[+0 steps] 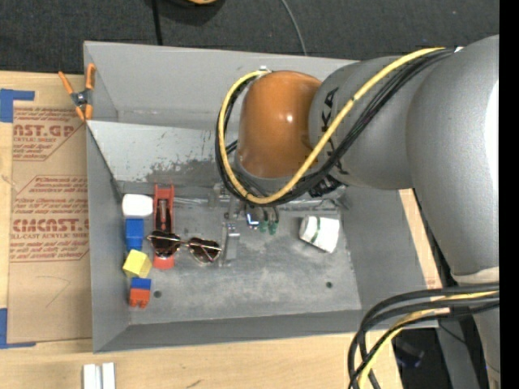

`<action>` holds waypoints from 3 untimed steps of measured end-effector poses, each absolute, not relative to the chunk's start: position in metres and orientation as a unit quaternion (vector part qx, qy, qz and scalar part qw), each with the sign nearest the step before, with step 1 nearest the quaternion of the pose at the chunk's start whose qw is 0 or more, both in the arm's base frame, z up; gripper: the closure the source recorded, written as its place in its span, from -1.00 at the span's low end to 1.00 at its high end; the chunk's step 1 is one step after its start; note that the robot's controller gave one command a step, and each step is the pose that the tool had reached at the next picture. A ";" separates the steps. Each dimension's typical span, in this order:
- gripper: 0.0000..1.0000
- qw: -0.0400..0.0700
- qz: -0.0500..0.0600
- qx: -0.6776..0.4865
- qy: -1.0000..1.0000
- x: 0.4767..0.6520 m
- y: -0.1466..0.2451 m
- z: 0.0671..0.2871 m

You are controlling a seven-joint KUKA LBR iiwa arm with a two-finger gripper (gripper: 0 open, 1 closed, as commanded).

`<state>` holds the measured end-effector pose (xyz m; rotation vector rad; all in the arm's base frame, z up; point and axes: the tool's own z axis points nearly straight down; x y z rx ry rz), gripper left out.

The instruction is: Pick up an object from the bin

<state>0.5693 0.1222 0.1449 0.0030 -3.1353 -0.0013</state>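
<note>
Where the arm reaches in from the right, under its rounded orange wrist cover, we see the gripper [233, 233] low over the middle of the grey metal bin [268, 286]. The cover and the cables hide most of it, so we cannot tell whether it is spread or pressed together, and we see nothing held in it.

Nearest to it is a pair of sunglasses with amber mirrored lenses and a thin metal frame [185, 247], lying just left of the gripper. The right lens is just beside the gripper's tip; we cannot tell whether the two touch.

To the right of the gripper, a little apart from it, lies a white rounded object.

Farther left, a long red plastic piece [164, 205] lies under the left lens of the sunglasses. Along the left wall runs a row of small blocks: a white rounded block [138, 206] at the far end, then a blue block [134, 233], a yellow cube [136, 262], and nearest to us a blue and orange block [139, 292].
</note>
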 end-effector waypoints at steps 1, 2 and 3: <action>-1.00 0.000 -0.001 0.000 -1.000 0.571 0.122 0.149; -1.00 -0.003 -0.001 0.028 -1.000 0.563 0.130 0.115; -1.00 -0.001 -0.001 0.072 -0.997 0.563 0.147 0.071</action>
